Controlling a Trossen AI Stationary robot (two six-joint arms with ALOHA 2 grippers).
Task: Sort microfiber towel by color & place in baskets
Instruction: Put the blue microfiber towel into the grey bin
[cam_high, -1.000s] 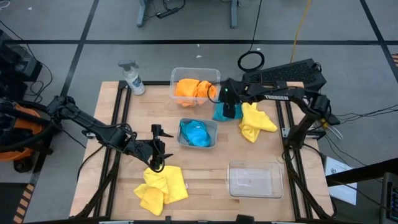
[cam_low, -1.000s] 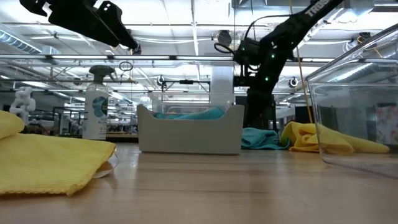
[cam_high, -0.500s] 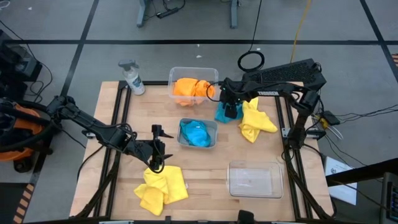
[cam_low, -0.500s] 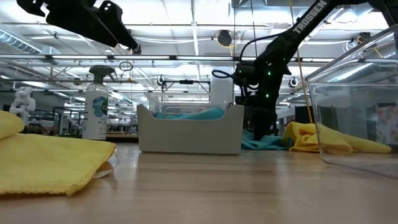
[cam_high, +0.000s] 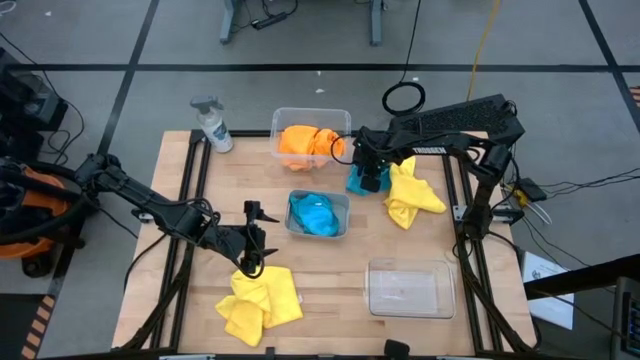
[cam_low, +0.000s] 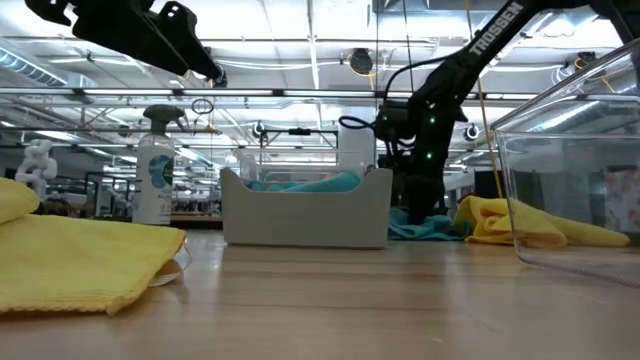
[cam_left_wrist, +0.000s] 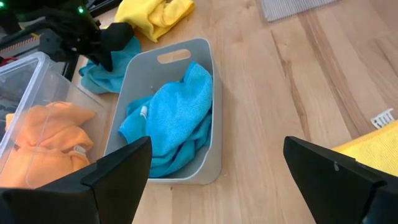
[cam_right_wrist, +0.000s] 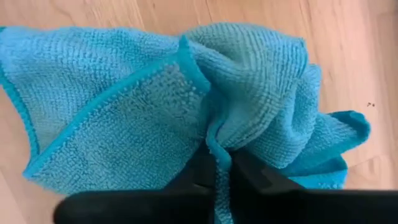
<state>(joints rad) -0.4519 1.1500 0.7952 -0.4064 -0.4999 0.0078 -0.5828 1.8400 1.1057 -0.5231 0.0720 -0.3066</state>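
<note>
Since a second ago, the right gripper (cam_high: 368, 178) has been lowered onto the turquoise towel (cam_right_wrist: 180, 99) at upper centre of the high view; nothing else is seen to have shifted. Nearest the bottom edge, a rumpled yellow towel (cam_high: 259, 303) is spread at lower left, its long axis running diagonally, and an empty clear basket (cam_high: 409, 288) is set at lower right. Above the yellow cloth the left gripper (cam_high: 254, 240) is held off the table, its fingers spread apart. At centre, the small greyish basket (cam_high: 319, 214) holds a crumpled blue towel (cam_left_wrist: 174, 121). Farther up, the turquoise towel is pinched in a bunched fold between the right fingers (cam_right_wrist: 255, 180), its bound edges fanned outward on the wood. Just right of it a second yellow towel (cam_high: 411, 196) is heaped. In the upper basket (cam_high: 312, 138) orange towels (cam_high: 308, 142) are piled. A spray bottle (cam_high: 212, 125) stands at upper left. "TROSSEN" is partly readable on the right arm.
</note>
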